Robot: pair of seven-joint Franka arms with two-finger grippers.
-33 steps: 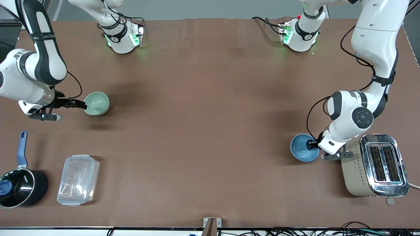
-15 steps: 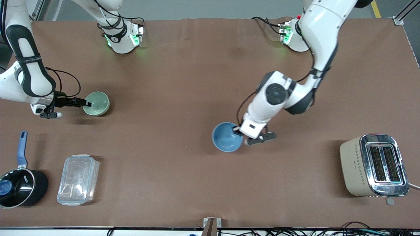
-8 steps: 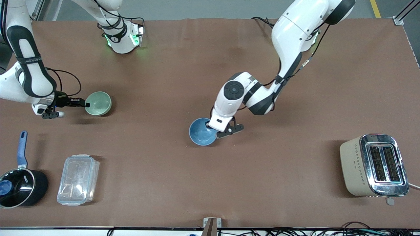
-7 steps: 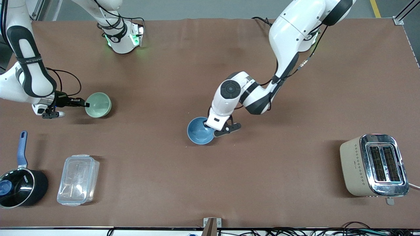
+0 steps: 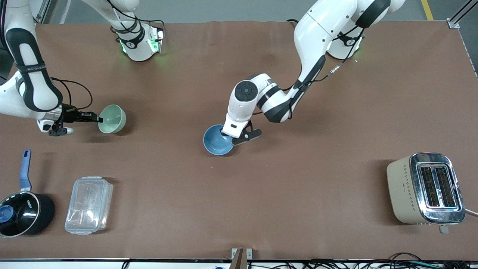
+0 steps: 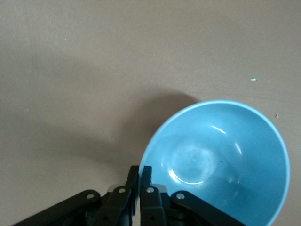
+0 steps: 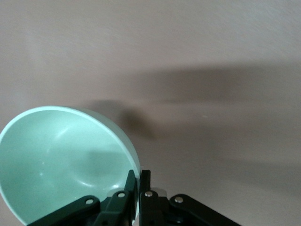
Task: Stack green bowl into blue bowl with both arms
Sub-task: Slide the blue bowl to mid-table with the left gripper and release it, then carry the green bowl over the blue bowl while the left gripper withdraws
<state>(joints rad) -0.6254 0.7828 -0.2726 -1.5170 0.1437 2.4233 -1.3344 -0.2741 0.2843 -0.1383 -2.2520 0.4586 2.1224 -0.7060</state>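
Observation:
The blue bowl [image 5: 217, 140] hangs tilted over the middle of the table. My left gripper [image 5: 225, 134] is shut on its rim. In the left wrist view the bowl [image 6: 221, 160] sits at the lower right beside the gripper [image 6: 140, 170], one finger inside the rim, one outside. The pale green bowl [image 5: 112, 118] stands on the table at the right arm's end. My right gripper [image 5: 99, 120] is shut on its rim. In the right wrist view the green bowl [image 7: 61, 160] sits beside the gripper [image 7: 139, 175], clamped at the rim.
A black saucepan [image 5: 20, 213] with a blue handle and a clear plastic lidded box [image 5: 89, 204] stand near the front edge at the right arm's end. A beige toaster [image 5: 425, 188] stands near the front at the left arm's end. The brown table [image 5: 298, 186] spreads between them.
My left arm has carried the blue bowl from beside the toaster toward the table's middle and the right arm's end. The right gripper kept the green bowl almost in place.

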